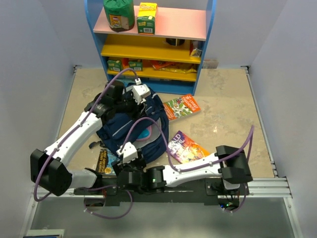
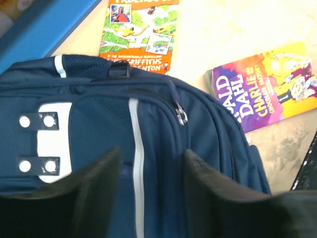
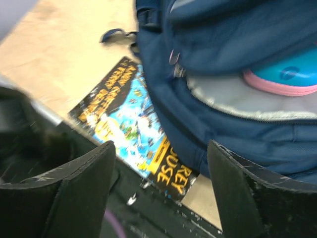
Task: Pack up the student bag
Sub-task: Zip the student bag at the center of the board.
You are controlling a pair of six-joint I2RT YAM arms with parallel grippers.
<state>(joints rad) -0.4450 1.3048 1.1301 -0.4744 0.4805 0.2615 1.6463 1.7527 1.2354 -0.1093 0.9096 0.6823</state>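
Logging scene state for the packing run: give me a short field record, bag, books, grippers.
bag: student bag lying flat, compartment unzipped
inside: teal item with pink rim
books out: orange book right of bag; purple book right of bag; blue-yellow book partly under its near edge
left gripper: open, over the bag
right gripper: open, empty, above blue-yellow book
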